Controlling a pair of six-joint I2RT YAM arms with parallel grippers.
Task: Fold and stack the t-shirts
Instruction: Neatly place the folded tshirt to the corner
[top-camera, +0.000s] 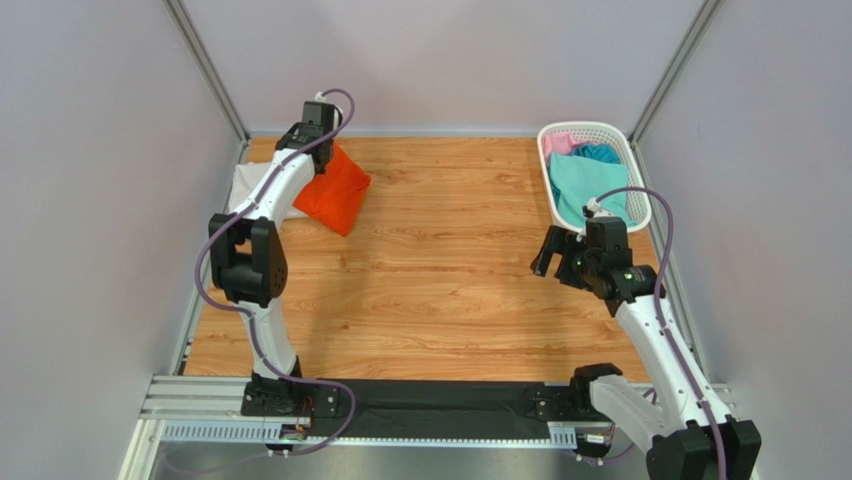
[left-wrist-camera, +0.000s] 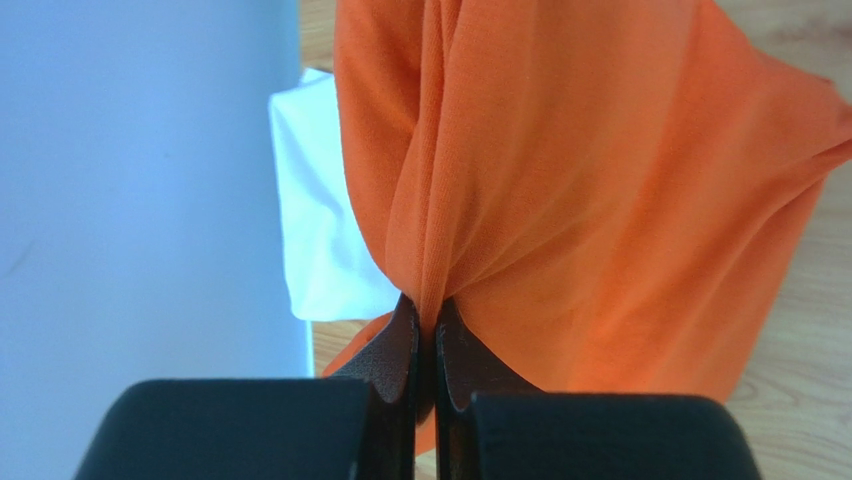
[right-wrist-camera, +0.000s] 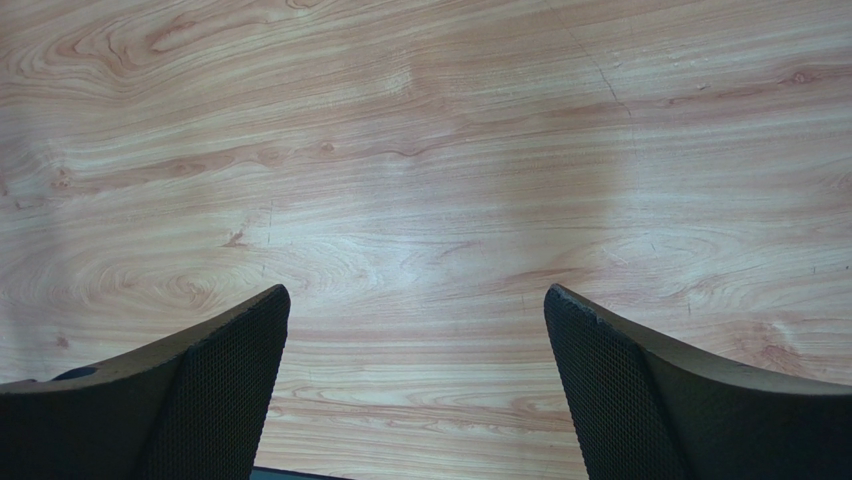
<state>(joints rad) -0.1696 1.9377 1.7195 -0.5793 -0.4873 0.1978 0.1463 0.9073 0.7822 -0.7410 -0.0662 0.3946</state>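
Note:
The bright orange t-shirt hangs bunched at the far left of the table, partly over a white t-shirt lying flat beneath it. My left gripper is shut on a pinched fold of the orange t-shirt, with the white t-shirt behind it. My right gripper is open and empty above bare wood, near the basket. Teal, pink and blue t-shirts lie crumpled in the basket.
A white plastic lattice basket stands at the far right corner. Grey walls close the table on the left, back and right. A black rail runs along the near edge between the arm bases.

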